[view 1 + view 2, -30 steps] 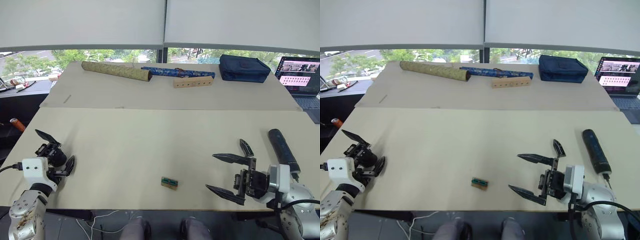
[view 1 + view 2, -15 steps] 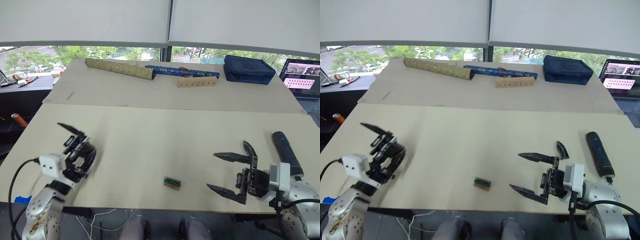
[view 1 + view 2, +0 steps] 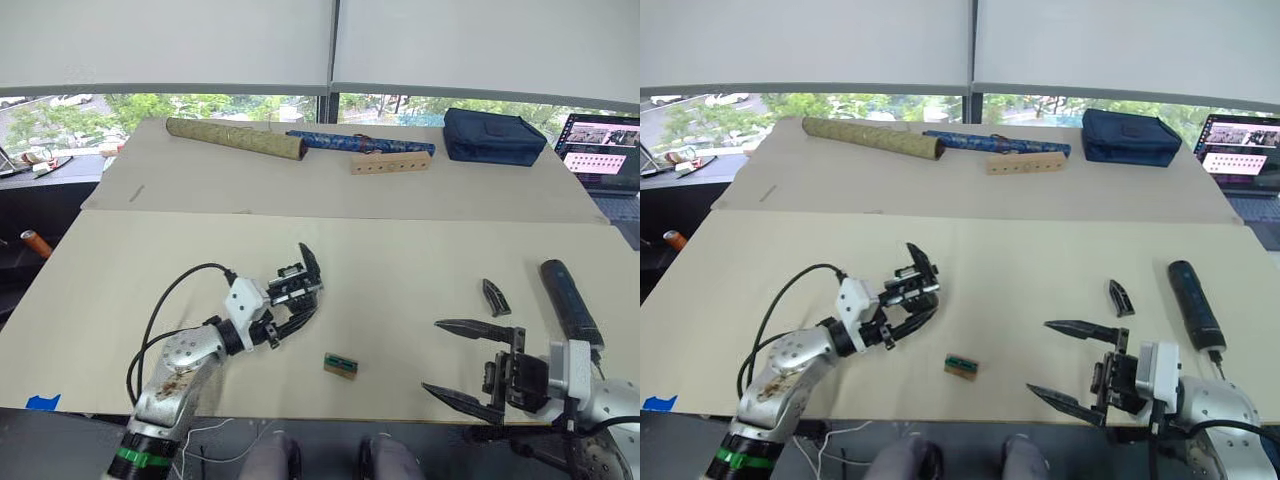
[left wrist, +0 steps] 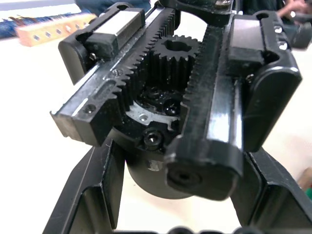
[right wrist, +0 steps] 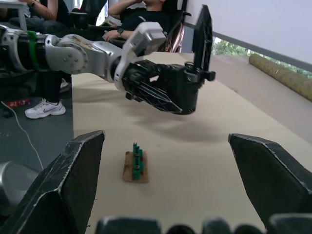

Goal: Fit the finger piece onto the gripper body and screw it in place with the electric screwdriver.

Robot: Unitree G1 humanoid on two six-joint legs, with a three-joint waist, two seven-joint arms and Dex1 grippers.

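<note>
The gripper body (image 3: 290, 291), one black geared block with a single upright finger, is clamped in the left gripper (image 3: 283, 312) above the table (image 3: 400, 270). The right gripper (image 3: 462, 364) hangs spread and empty near the table's front edge. One finger piece (image 3: 493, 297) lies beside one electric screwdriver (image 3: 568, 301), with one green-topped wooden block (image 3: 341, 366) between the arms.

Gripper body (image 3: 291, 296) held aloft; finger piece (image 3: 493, 297) (flat) beside electric screwdriver (image 3: 569, 300).

Worktop (image 3: 400, 250) carries: finger piece (image 3: 493, 297) and electric screwdriver (image 3: 568, 302) right, small green-topped wooden block (image 3: 341, 366) near centre.
</note>
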